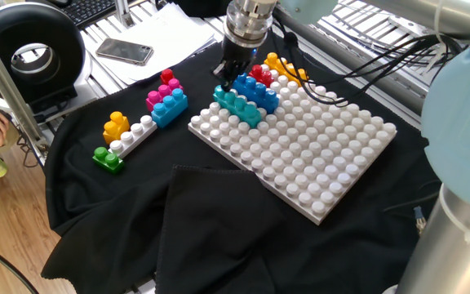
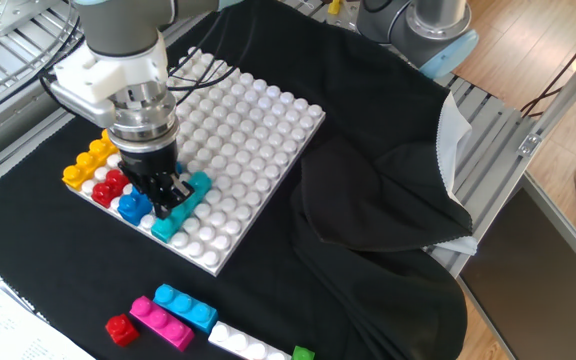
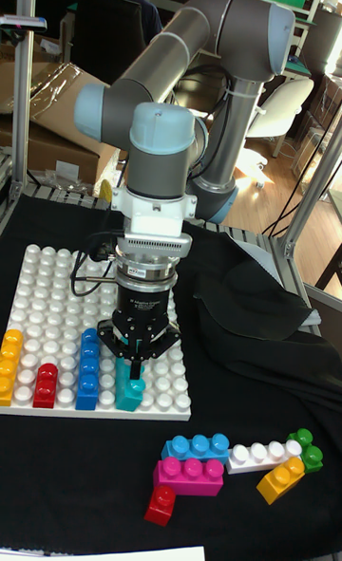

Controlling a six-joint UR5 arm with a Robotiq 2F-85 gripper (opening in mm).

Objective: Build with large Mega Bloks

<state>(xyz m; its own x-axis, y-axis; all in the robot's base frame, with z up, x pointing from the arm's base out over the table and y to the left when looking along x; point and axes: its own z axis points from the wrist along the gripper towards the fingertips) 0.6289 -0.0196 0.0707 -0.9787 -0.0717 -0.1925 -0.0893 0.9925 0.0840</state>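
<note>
Gripper fingers point down over the teal brick, which sits on the white baseplate at its front edge; the jaws are all but shut above the brick, though contact cannot be told. Beside it stand blue, red and orange-yellow bricks, well apart from the loose bricks lying on the black cloth.

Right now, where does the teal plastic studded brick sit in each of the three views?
One fixed view: teal plastic studded brick at the white studded baseplate's upper-left corner.
Other fixed view: near the baseplate's lower-left edge.
Tall fixed view: at the baseplate's front edge.
Shared landmark: blue plastic studded brick alongside.
</note>
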